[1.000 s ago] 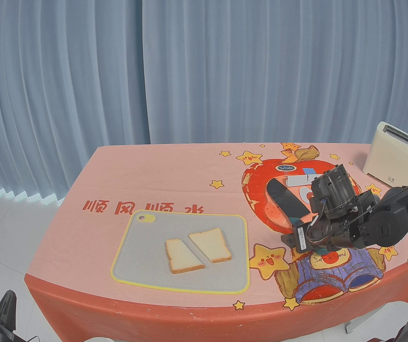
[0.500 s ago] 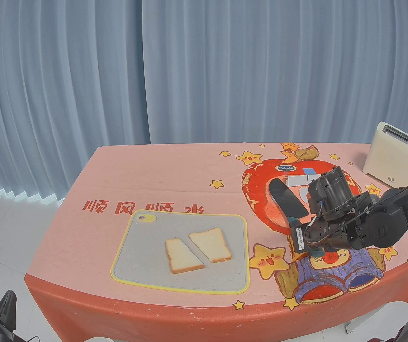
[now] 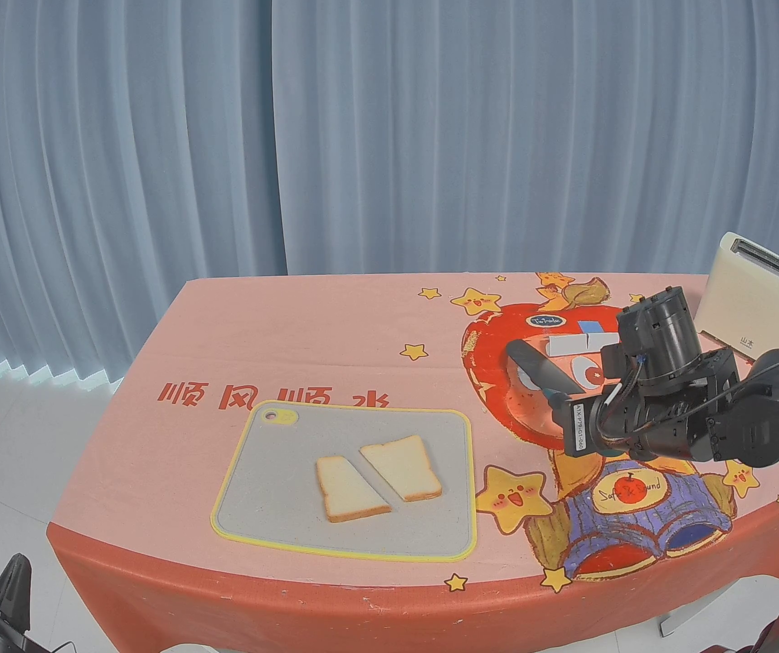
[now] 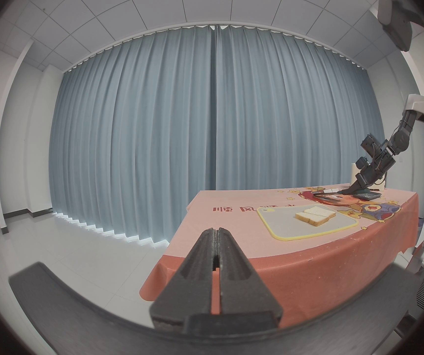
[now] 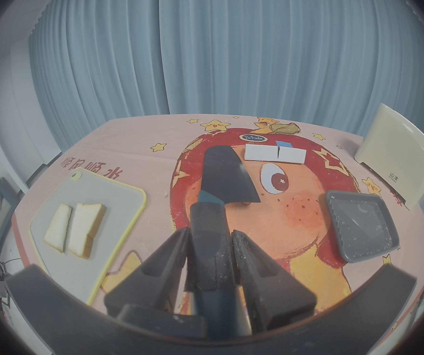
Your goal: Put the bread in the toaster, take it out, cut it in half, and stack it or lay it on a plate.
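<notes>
Right arm has pulled back toward the toaster [image 3: 757, 297] since a second ago, carrying the knife [image 3: 535, 366] with it; bread and board have not moved. Right claw [image 3: 564, 405] is clenched on the knife handle, and the dark blade points away from the wrist over the red apple print. The forearm comes in low from the table's [image 3: 317, 337] right edge, wrist camera up. Both bread halves [image 3: 376, 481] lie side by side, slightly apart, on the cutting board [image 3: 262, 492]. A dark grey plate [image 5: 362, 225] sits near the toaster. Writing: red characters [image 3: 272, 397] printed on the cloth, a white sticker [image 3: 579, 425] on the right claw's body, a small mark on the toaster's side, and a white card [image 3: 575, 344] on the apple print. Left claw [image 4: 215, 252] is closed, empty, hanging off the table's left.
</notes>
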Robot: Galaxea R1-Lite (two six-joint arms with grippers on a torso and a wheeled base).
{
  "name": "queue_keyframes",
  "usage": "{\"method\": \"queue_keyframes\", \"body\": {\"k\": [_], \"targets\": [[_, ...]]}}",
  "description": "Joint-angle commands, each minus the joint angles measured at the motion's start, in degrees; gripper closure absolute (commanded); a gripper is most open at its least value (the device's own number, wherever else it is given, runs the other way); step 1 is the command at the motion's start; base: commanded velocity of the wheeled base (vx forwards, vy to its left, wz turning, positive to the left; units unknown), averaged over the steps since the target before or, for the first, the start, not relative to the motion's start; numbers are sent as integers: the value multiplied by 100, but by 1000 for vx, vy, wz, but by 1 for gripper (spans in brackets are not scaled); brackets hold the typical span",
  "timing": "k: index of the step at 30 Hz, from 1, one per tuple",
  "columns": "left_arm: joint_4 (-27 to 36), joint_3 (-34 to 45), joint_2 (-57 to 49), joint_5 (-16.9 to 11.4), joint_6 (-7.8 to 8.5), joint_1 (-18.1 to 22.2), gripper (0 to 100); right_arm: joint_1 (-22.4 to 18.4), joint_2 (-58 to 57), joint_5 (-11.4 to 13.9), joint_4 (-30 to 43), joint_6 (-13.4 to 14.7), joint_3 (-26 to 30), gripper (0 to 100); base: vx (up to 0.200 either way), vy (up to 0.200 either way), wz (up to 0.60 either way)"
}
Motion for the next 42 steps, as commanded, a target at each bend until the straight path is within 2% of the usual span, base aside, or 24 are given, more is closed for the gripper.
{"method": "queue_keyframes", "body": {"k": [1,4,6,9,12,13,15,16,22,28,32,37,42], "targets": [[-2,101,-66,0,1,8,100,-25,-109,75,-21,1,21,100,0,0,0],[-2,101,-75,0,1,-1,100,-34,-276,225,-12,106,38,100,0,0,0],[-2,101,-75,0,-8,8,100,-34,-399,348,-12,273,38,100,0,0,0],[-2,101,-66,0,1,8,100,-87,-637,612,-21,704,109,100,0,0,0],[-2,101,-75,0,-8,8,100,-148,-707,682,-39,774,126,100,0,0,0],[-2,101,-66,0,1,8,100,-333,-927,989,-188,915,302,100,0,0,0],[-2,101,-66,0,-8,-1,100,-430,-988,1139,-258,976,390,100,0,0,0],[-2,101,-66,0,1,-1,100,-614,-1094,1367,-416,1108,557,100,0,0,0],[-2,101,-75,0,1,8,100,-1247,-1463,2114,-1032,1635,1163,100,0,0,0],[-2,101,-66,0,1,-1,100,-1625,-1656,2712,-1963,2277,1796,100,0,0,0],[-2,101,-75,0,1,-1,100,-1643,-1612,2879,-2649,2620,2200,100,0,0,0],[-2,101,-75,0,1,8,100,-1643,-1586,2888,-3414,3103,2701,100,0,0,0],[-2,101,-75,0,1,8,100,-1695,-1463,2897,-4090,3367,3018,100,0,0,0]]}}
